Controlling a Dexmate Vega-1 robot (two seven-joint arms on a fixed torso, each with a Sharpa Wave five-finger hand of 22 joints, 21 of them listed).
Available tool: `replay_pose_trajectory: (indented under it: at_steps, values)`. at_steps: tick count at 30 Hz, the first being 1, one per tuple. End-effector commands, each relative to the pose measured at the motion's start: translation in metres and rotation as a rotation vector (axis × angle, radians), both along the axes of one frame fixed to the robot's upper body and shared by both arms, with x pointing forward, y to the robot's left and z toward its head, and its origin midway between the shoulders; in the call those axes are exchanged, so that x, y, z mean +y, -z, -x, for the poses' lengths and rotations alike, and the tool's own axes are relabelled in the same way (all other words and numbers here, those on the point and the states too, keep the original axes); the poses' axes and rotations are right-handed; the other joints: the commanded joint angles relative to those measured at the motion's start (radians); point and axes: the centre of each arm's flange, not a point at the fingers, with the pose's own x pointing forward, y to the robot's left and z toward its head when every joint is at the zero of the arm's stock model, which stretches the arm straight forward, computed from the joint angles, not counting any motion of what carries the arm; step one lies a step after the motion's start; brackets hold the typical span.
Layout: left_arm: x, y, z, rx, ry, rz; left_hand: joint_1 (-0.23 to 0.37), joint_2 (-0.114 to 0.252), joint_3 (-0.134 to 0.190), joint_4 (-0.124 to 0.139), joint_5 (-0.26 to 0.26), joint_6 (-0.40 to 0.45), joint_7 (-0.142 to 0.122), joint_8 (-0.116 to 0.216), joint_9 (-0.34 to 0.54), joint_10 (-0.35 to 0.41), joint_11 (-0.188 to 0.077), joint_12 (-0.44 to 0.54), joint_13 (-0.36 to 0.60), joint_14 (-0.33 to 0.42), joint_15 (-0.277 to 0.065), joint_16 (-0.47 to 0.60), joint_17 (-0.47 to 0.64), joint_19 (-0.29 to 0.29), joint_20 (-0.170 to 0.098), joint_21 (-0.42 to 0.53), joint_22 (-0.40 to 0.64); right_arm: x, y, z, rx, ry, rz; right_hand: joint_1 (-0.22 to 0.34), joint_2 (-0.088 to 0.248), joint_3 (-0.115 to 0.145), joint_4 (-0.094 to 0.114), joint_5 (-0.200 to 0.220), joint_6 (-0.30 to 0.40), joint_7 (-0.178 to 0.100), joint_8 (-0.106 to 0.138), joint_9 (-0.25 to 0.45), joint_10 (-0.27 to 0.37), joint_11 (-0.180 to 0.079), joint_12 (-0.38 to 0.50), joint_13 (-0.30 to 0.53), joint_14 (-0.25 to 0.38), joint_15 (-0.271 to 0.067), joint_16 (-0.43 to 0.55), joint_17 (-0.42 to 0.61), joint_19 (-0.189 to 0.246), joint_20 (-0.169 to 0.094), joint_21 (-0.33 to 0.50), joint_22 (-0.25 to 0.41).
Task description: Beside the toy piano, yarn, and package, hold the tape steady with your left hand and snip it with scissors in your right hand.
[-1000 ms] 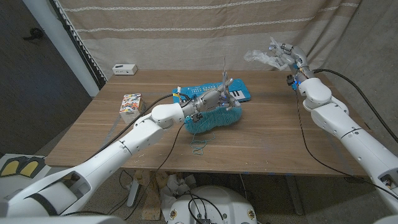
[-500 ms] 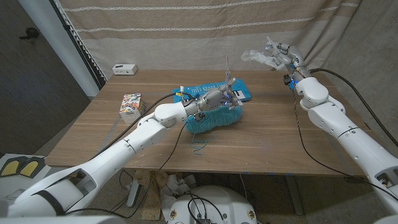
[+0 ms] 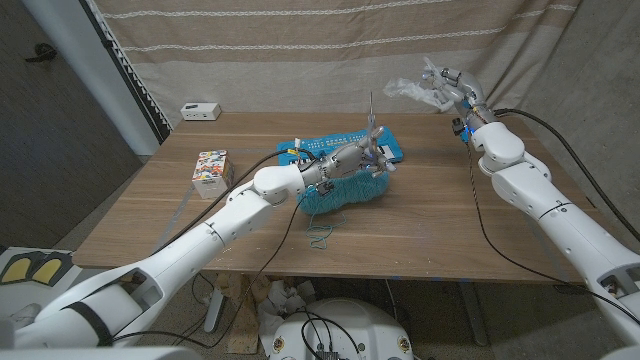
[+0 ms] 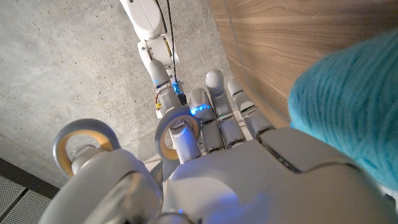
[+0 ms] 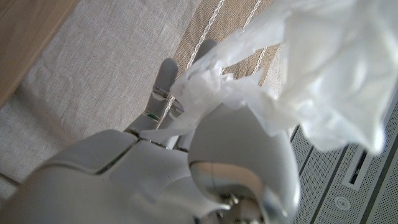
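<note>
The tape [image 3: 412,90], a crumpled translucent wad, hangs uncut above the wooden bench's [image 3: 430,220] far right corner. Past the small colourful package [image 3: 209,166], the left robot hand [image 3: 350,158] grips grey-handled scissors [image 3: 371,118], blades up, over teal yarn [image 3: 345,190] and the blue toy piano [image 3: 385,150]. The right robot hand [image 3: 455,88] pinches the tape. Both have edged closer. Next, I judge, blades must meet tape.

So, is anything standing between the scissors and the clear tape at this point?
Nothing visible. The left hand holds the scissors blades-up above the blue yarn. The right hand holds the crumpled clear tape raised near the far right corner of the table. Only open air lies between them.
</note>
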Motion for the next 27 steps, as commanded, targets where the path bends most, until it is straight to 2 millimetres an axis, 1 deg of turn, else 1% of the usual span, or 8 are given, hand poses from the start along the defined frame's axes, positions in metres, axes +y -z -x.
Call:
replay_pose_trajectory:
  at_steps: [1,8,27]
  values:
    - [-0.010,0.003,-0.004,0.008,0.018,-0.009,-0.003,-0.005,-0.108,-0.076,-0.003,0.107,0.103,0.007,0.001,0.144,-0.138,0.004,0.001,0.009,-0.090,0.006,0.006,0.005,0.000,-0.005,0.004,0.007,-0.003,-0.003,0.003,-0.034,-0.006,0.006,0.001,0.005,-0.006,0.000,0.004,0.009,0.000,0.001,0.003,0.006,0.007,0.005,0.005,-0.010,0.004,0.004,0.014,-0.157,0.002,-0.001]
    - [-0.014,0.002,-0.009,0.013,0.026,-0.016,-0.004,-0.005,-0.108,-0.075,-0.003,0.107,0.103,0.007,0.001,0.148,-0.139,0.005,0.001,0.009,-0.089,0.005,0.005,0.006,0.000,-0.005,0.005,0.009,-0.002,-0.006,0.012,-0.049,-0.005,0.006,0.002,0.005,-0.006,0.000,0.004,0.008,0.000,0.001,0.003,0.003,0.006,0.005,0.004,-0.010,0.004,0.002,0.013,-0.157,0.001,-0.001]
    - [-0.028,-0.004,-0.020,-0.003,0.052,-0.034,-0.005,-0.004,-0.107,-0.075,-0.002,0.109,0.106,0.007,0.001,0.145,-0.137,0.005,0.001,0.010,-0.087,0.003,0.000,0.005,-0.001,-0.005,0.005,0.018,0.003,-0.012,0.045,-0.088,0.014,0.007,0.002,0.007,-0.008,0.000,0.003,0.010,-0.001,0.001,0.003,0.008,0.004,0.006,0.006,-0.010,0.007,0.000,0.016,-0.158,0.002,-0.001]
